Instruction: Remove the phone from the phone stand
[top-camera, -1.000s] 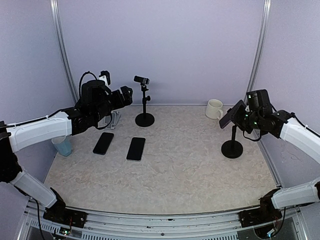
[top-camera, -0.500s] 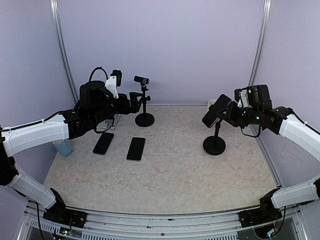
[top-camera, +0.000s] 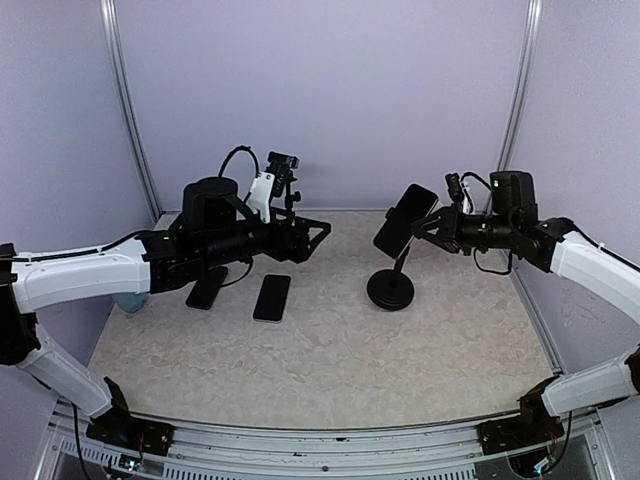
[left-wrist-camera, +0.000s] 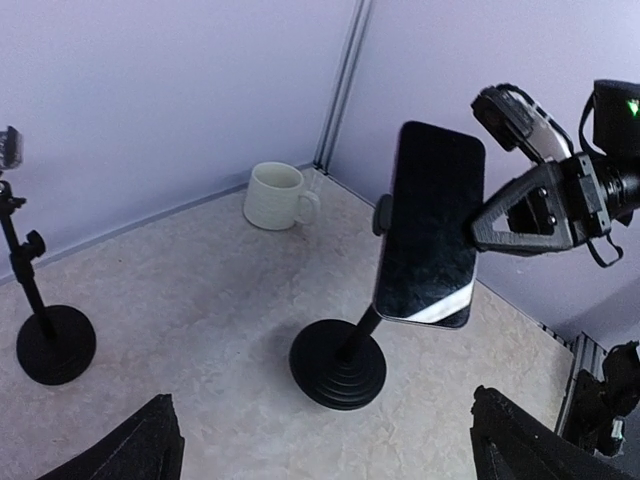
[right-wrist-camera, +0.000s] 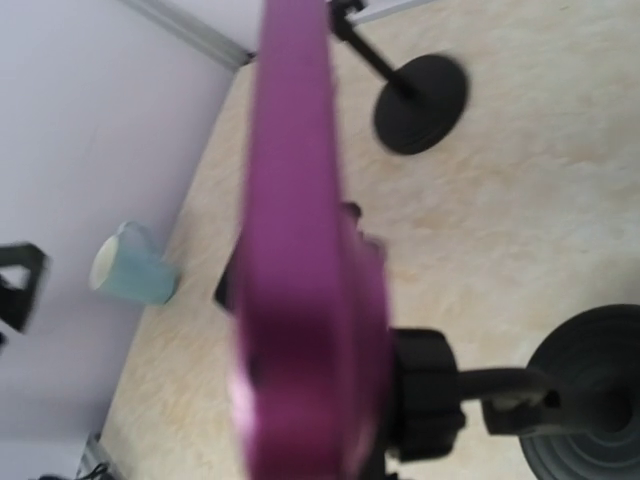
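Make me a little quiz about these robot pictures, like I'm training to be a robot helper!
1. True or false: the phone is clipped upright in its stand.
2. How many other phones lie flat on the table? A) one B) two C) four
3. Fill the gap: the mug near the back wall is ___ in colour.

Key: 1 true. 2 B. 3 white.
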